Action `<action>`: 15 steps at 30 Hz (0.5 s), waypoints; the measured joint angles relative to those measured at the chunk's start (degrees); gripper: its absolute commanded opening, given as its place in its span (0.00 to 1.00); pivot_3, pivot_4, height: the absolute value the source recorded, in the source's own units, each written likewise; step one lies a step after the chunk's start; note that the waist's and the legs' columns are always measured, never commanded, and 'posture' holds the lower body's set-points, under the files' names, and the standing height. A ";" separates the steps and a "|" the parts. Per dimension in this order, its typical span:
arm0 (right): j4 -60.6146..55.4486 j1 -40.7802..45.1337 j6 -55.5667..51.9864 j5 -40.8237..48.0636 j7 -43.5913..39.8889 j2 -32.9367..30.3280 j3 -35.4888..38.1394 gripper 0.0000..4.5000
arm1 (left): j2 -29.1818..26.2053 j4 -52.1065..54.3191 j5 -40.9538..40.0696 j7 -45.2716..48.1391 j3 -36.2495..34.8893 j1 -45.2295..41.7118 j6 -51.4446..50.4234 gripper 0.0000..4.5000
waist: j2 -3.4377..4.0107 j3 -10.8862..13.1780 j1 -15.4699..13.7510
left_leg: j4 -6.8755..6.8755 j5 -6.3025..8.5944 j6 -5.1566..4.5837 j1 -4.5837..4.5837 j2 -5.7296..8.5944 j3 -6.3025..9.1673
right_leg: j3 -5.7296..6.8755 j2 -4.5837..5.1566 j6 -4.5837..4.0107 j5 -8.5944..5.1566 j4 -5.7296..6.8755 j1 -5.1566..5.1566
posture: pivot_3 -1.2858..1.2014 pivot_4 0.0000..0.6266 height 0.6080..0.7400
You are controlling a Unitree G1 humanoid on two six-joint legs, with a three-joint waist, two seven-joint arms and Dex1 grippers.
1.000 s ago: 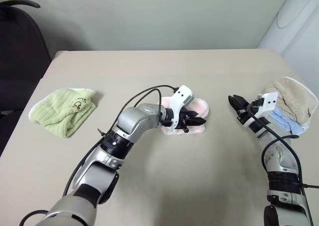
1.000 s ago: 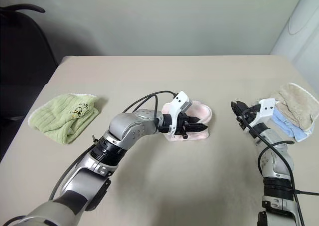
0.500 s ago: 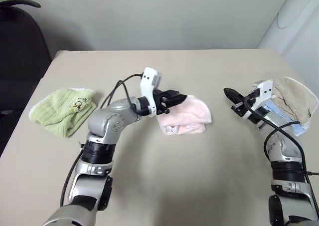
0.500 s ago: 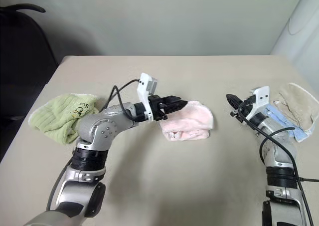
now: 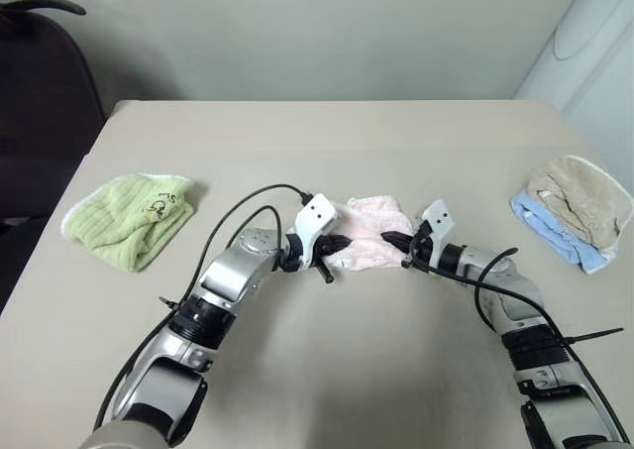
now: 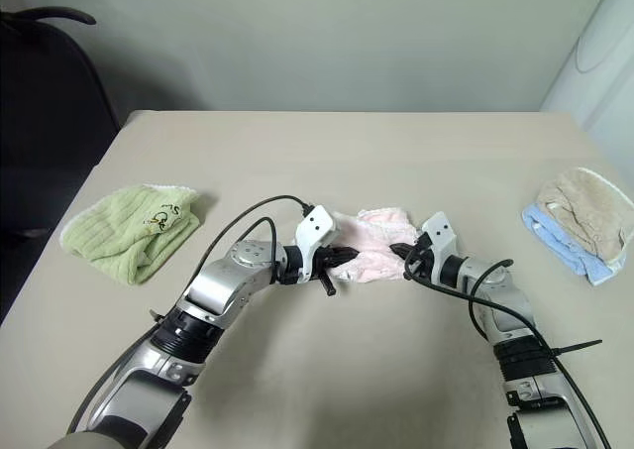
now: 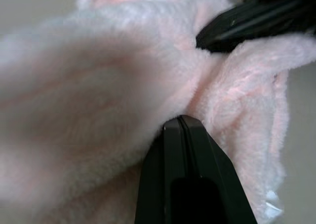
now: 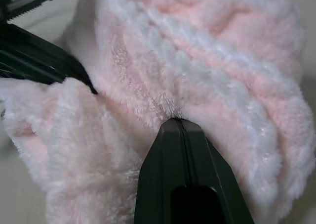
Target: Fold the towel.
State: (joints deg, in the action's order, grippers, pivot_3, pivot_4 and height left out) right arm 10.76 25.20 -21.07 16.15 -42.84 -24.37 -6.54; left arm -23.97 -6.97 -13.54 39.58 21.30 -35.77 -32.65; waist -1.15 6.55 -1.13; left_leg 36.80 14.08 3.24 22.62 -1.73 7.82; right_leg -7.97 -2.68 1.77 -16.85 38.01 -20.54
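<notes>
Risk — both my left gripper [image 5: 332, 248] and right gripper [image 5: 397, 242] pinch the bunched towel [image 5: 371, 233] shallowly; plies may slip when spread.

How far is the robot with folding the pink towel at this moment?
Nothing looks folded: the towel lies bunched on the table. In hand: the left gripper and the right gripper are pinched shut on its opposite ends. Left: lifting, spreading it flat, then folding.
</notes>
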 measured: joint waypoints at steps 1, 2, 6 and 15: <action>0.27 -0.18 0.70 -0.44 0.02 0.07 -0.11 0.00 | 0.45 -0.13 0.33 -0.12 -0.43 0.80 0.89 0.02 | -0.01 -0.05 -0.02 | -0.06 0.23 -0.40 -0.21 0.00 0.01 | 0.00 0.00 0.00 0.00 -0.05 0.21 | 0.52 0.24 1.00; 0.28 -0.51 1.32 -0.69 0.05 0.11 -0.10 0.00 | 0.86 0.05 0.21 -0.15 -1.14 1.78 1.59 0.02 | -0.03 -0.07 -0.03 | -0.07 0.38 -0.67 -0.33 0.00 0.01 | 0.00 0.01 0.00 0.00 -0.08 0.34 | 0.52 0.24 1.00; -1.97 -2.91 3.03 -0.24 0.08 0.28 1.70 0.00 | 3.93 5.60 -6.59 0.35 -9.27 8.60 1.66 0.02 | -0.04 -0.06 -0.11 | -0.08 0.10 -0.16 -0.23 0.02 -0.07 | 0.01 0.00 0.03 -0.02 -0.09 0.23 | 0.52 0.24 1.00; -10.61 -4.22 -1.17 5.46 -0.11 -3.52 9.74 0.00 | 0.14 16.81 -16.08 -4.25 -26.35 13.16 -3.64 0.02 | -0.03 -0.05 -0.07 | -0.08 0.00 0.02 -0.14 0.01 -0.17 | -0.09 -0.01 0.07 -0.04 -0.07 0.13 | 0.52 0.24 1.00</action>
State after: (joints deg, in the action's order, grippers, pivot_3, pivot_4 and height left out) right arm 0.15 20.98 -22.24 21.60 -42.96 -27.90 3.20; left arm -23.82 9.84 -29.61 35.33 -5.05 -22.61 -36.28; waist -1.18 6.50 -1.20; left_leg 36.72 14.08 3.26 22.48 -1.72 7.65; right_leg -8.05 -2.69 1.84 -16.89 37.94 -20.42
